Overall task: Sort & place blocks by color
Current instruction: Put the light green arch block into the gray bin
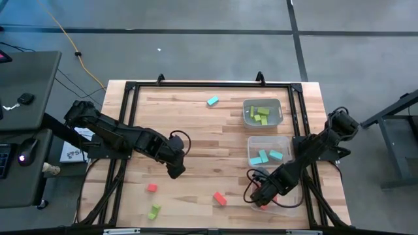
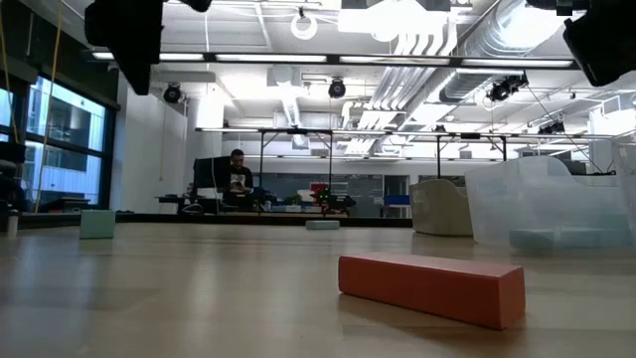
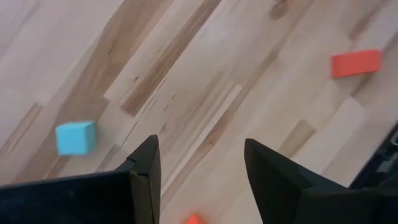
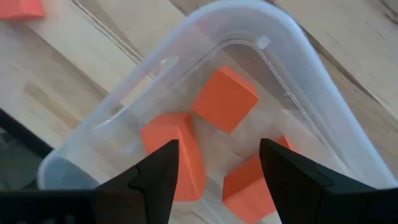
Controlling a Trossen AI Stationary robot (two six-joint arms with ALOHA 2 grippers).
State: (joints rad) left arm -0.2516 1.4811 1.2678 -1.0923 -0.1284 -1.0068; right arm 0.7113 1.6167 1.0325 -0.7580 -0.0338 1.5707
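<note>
A: The right gripper (image 4: pixel 214 180) hangs over the clear plastic bin (image 4: pixel 280 43), fingers spread, empty; 3 red-orange blocks (image 4: pixel 225 98) lie inside.

B: The left gripper (image 3: pixel 199 177) gapes empty too. Its fingers are well clear of the loose red-orange bar (image 3: pixel 356 63).

The wooden table (image 1: pixel 196 130) carries three clear bins down its right side. The bin (image 1: pixel 262 112) nearest the far right corner holds green blocks, the middle bin (image 1: pixel 268 150) holds light blue ones, and the bin (image 1: pixel 287 196) by the near right corner holds red-orange ones. Loose on the boards lie a light blue block (image 1: pixel 213 101) near the far edge, a red-orange cube (image 1: pixel 151 188) and a green block (image 1: pixel 154 211), possibly two pieces touching, toward the near left corner, and a red-orange bar (image 1: pixel 220 198) by the near edge.
</note>
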